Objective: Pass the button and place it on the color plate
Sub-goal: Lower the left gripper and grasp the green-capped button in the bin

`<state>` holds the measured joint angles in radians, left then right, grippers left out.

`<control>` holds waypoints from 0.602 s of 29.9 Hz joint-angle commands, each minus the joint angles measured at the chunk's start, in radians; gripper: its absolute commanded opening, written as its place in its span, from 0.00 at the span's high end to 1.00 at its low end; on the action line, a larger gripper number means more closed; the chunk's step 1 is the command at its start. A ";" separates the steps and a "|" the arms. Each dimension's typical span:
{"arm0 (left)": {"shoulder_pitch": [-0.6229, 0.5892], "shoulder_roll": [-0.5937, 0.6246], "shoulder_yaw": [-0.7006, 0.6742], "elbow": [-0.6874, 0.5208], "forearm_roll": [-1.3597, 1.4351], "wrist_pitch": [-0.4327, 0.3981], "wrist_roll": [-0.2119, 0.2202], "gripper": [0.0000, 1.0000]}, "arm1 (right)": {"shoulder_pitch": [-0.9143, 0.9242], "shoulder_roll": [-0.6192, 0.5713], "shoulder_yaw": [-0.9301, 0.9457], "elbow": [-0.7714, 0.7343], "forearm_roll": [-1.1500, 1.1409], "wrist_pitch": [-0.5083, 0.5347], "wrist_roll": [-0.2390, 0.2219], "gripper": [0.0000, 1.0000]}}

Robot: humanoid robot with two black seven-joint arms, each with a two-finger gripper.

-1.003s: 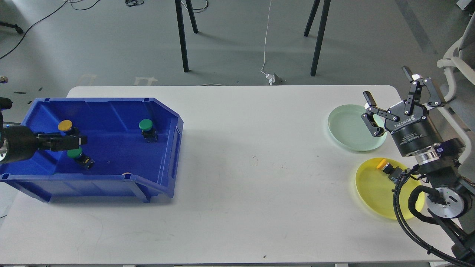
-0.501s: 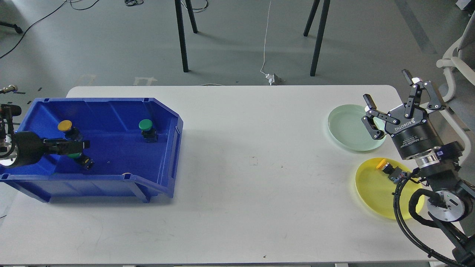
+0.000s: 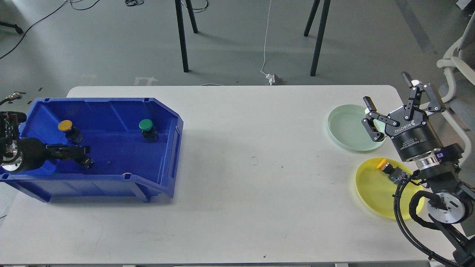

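Note:
A blue bin stands at the table's left. In it are a yellow-capped button and a green-capped button. My left gripper is low inside the bin, right over a third button, of which only the black base shows. Its fingers read as one dark bar. My right gripper is open and empty, raised over the right edge of the pale green plate. A yellow plate in front of it holds a yellow-capped button.
My right arm and its cables cover the yellow plate's right side. Black stand legs and a white cable are on the floor behind the table. A white chair stands at the right.
My left gripper has sunk lower and toward me in the bin, and now covers the green cap of the third button. My right gripper has drawn slightly toward me.

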<state>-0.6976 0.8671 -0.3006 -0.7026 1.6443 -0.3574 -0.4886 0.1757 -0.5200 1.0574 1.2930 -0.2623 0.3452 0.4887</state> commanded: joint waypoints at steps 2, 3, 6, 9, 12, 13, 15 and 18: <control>0.000 0.001 0.000 0.000 0.002 0.000 0.000 0.14 | -0.008 -0.002 0.003 0.000 0.000 0.002 0.000 0.04; 0.000 0.001 0.000 0.000 0.002 0.001 0.000 0.15 | -0.012 -0.002 0.004 0.000 0.000 0.002 0.000 0.04; 0.000 0.001 0.000 0.000 0.002 0.003 0.000 0.16 | -0.016 -0.002 0.006 0.000 0.000 0.005 0.000 0.04; 0.001 0.001 0.000 0.000 0.002 0.003 0.000 0.21 | -0.016 -0.002 0.007 -0.001 0.000 0.023 0.000 0.04; 0.001 0.001 0.001 0.003 0.002 0.005 0.000 0.25 | -0.019 -0.002 0.009 -0.001 0.000 0.026 0.000 0.04; 0.001 0.001 0.001 0.008 0.002 0.005 0.000 0.26 | -0.021 -0.002 0.010 -0.001 0.000 0.026 0.000 0.04; 0.001 0.000 0.001 0.020 0.002 0.005 0.000 0.28 | -0.021 -0.002 0.010 -0.001 0.000 0.026 0.000 0.04; 0.001 -0.005 0.001 0.031 0.003 0.015 0.000 0.29 | -0.021 -0.002 0.010 -0.001 0.000 0.028 0.000 0.04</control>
<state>-0.6964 0.8679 -0.2991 -0.6821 1.6460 -0.3511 -0.4886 0.1552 -0.5222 1.0676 1.2915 -0.2623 0.3713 0.4887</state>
